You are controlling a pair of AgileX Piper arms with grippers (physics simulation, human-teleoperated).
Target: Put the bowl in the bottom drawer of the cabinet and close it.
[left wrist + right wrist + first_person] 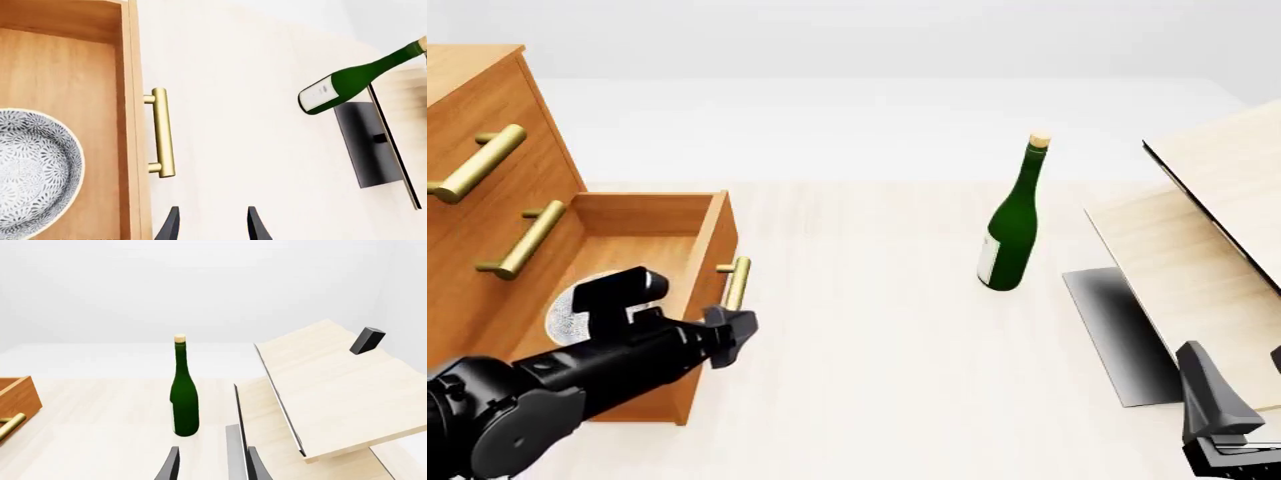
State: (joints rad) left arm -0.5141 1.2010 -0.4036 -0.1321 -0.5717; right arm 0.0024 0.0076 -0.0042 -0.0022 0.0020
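Observation:
The bowl point(30, 170), white with a grey speckled pattern, sits inside the open bottom drawer point(80, 90) of the cabinet point(487, 130). In the front view the bowl point(565, 312) is partly hidden behind my left arm. My left gripper point(212, 227) is open and empty, just outside the drawer's front panel, near the short brass handle point(160, 132) and not touching it. In the front view the left gripper point(735, 333) hangs below the handle point(737, 283). My right gripper point(212, 467) is open and empty, low at the table's right front point(1238, 390).
A green wine bottle point(1012, 225) stands upright mid-table. Pale wooden boards point(1208, 230) on a dark stand point(1108, 335) lean at the right. The cabinet's two upper drawers are shut, with longer brass handles point(481, 162).

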